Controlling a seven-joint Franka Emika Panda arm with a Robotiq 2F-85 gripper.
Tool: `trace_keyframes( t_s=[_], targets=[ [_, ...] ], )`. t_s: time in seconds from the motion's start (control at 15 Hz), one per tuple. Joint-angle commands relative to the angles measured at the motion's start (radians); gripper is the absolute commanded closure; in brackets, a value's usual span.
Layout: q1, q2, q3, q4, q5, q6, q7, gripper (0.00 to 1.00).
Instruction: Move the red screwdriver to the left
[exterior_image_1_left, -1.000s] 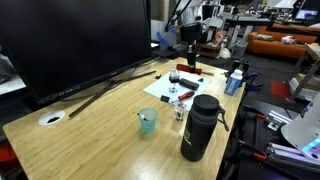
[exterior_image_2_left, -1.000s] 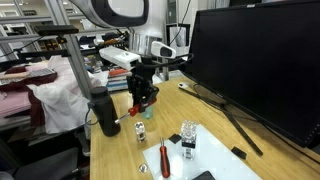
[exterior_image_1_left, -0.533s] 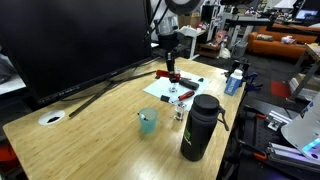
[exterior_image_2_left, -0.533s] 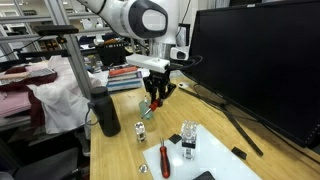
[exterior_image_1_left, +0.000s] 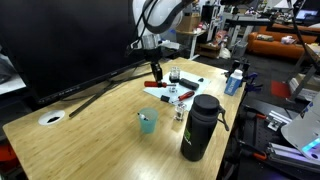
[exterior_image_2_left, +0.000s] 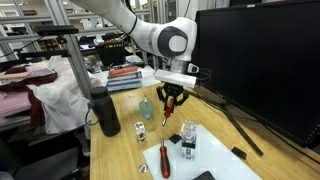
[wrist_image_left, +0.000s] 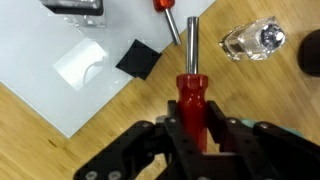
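Right, my jaws (wrist_image_left: 192, 128) are clamped on the red screwdriver (wrist_image_left: 190, 92), one finger on each side of its smooth, round red handle. Its thin grey metal shaft runs straight out ahead of them toward the worktop (exterior_image_1_left: 90, 120), a pale wood-grain surface. Whether the tip touches, I cannot tell.

Containers first. A small clear glass jar (wrist_image_left: 252, 40) sits just beside the shaft tip, glinting; I cannot make out its contents. Well away from the jaws, in an exterior view, stand a translucent teal cup (exterior_image_1_left: 148, 122) and a tall, matte black bottle (exterior_image_1_left: 200, 128) with its cap on. What the cup holds is too small to tell.

Ahead of the jaws lies a flat white sheet (wrist_image_left: 30, 50), smooth and paper-like. On it, near the shaft, lies a small black square (wrist_image_left: 138, 60). Past the shaft tip a second red-handled screwdriver (wrist_image_left: 168, 20) lies on the sheet's edge, its slim shaft angled toward the held one. In an exterior view it lies flat (exterior_image_2_left: 163, 160), apart from the jaws (exterior_image_2_left: 170, 102).
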Motion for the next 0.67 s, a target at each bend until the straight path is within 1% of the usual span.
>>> trace_keyframes(
  t_s=[0.0, 0.27, 0.6],
  targets=[
    [-0.018, 0.094, 0.019, 0.12, -0.027, -0.084, -0.044, 0.92],
    [-0.014, 0.156, 0.02, 0.179, -0.027, -0.11, -0.038, 0.92],
    [-0.003, 0.199, 0.015, 0.215, -0.056, -0.119, -0.034, 0.92]
  ],
)
